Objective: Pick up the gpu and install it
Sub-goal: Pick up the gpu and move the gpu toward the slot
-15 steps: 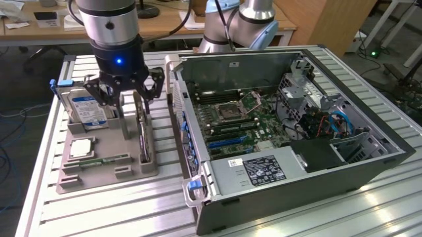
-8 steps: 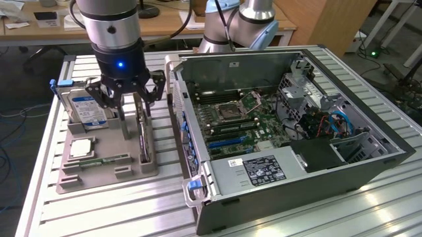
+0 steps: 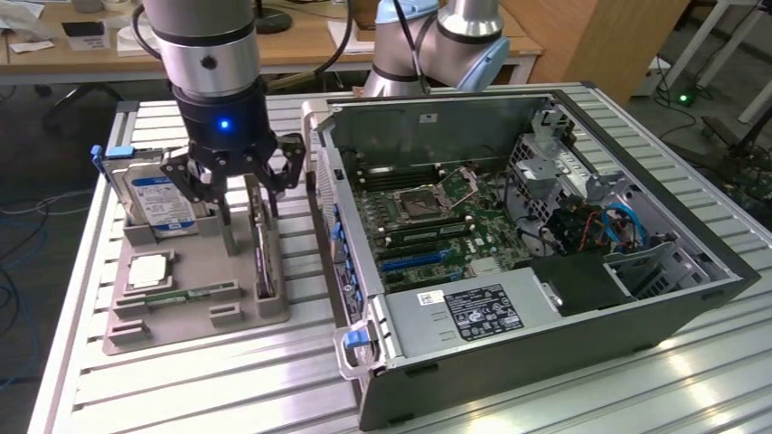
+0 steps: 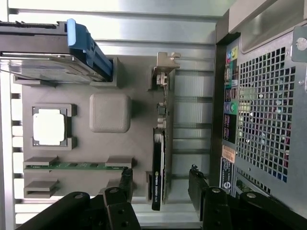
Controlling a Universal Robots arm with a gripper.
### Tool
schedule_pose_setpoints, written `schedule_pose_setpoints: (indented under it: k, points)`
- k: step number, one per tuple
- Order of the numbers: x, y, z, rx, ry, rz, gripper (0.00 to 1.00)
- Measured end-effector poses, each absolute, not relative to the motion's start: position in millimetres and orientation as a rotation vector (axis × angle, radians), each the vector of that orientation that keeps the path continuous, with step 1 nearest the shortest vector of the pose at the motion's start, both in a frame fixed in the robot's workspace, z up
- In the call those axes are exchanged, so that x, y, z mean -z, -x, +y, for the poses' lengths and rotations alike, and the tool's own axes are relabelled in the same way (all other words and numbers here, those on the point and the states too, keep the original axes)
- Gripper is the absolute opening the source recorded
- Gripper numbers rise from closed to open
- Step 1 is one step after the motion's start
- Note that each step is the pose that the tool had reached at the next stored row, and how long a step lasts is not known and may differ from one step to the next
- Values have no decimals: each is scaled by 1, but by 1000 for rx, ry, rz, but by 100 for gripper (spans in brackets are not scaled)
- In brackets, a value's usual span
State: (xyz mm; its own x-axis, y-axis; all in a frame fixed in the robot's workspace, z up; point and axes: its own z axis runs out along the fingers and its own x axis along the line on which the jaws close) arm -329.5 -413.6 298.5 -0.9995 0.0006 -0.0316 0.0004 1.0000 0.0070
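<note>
Gripper (image 4: 160,175) jaws spread wide, straddling the gpu (image 4: 158,158) with a gap on each side, nothing held. And the gpu stands on its long edge in a slot along the grey holder tray's (image 4: 86,143) edge nearest the open computer case (image 4: 264,120), bracket toward the tray end carrying the hard drive (image 4: 48,67).

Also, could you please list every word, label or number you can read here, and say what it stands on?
Nothing can be read with certainty.
White lettering on the dark edge of the flat green gpu card: too small.
Blue label on the silver hard drive: blurred.
Black label on the grey power supply box: too small.
Coloured stickers on the back of the grey metal computer case: blurred.
</note>
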Motion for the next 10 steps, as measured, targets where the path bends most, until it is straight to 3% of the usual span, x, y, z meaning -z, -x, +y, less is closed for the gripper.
schedule_pose_setpoints:
  k: [10]
  points:
    - [-292,329,-414,8,0,3105,59]
